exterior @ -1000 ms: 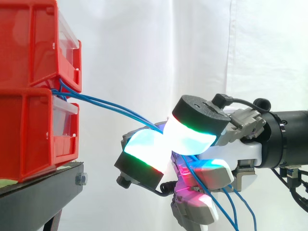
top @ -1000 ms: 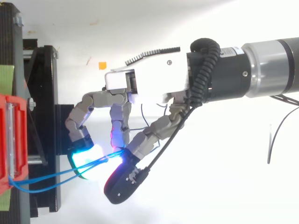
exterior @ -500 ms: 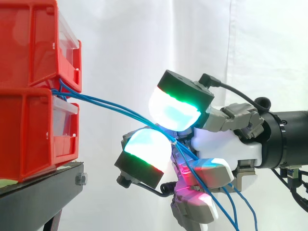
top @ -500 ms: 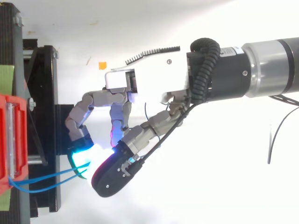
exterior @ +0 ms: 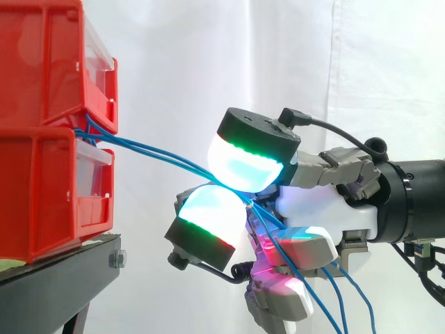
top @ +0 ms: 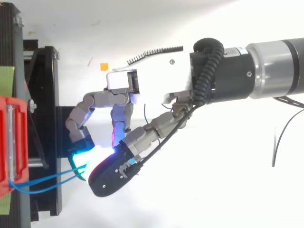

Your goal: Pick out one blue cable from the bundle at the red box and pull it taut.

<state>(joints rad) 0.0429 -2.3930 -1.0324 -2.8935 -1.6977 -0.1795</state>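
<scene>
Side view, hand (exterior: 327,212): fingers curled, gap narrow; upper glowing pad (exterior: 247,163) set over lower pad (exterior: 208,212), the two touching or nearly so.
Grip: pinches the blue cables (exterior: 160,154) where the two pads meet; two strands in the pinch rather than one, as far as can be told.
Top view, hand (top: 152,85): reaches in from the right, fingertips near the edge of the black stand (top: 47,95).
Cables, run: leave the gap between the upper red box (exterior: 42,62) and the lower red box (exterior: 42,195), slope down to the pads close together, nearly straight with a mild sag.
Cables, tails: hang loose below the palm toward the bottom edge.
Surroundings: boxes stacked on the black stand, white curtain (exterior: 208,56) behind.
Step in hand: probably securing the pinch ahead of the pull; singling out one strand seemingly not yet done.
Next move calls for: firm hold on a single strand, release of the second, then a draw away from the boxes until the sag goes.
Risk: thin strand sliding out between the thick pads.
</scene>
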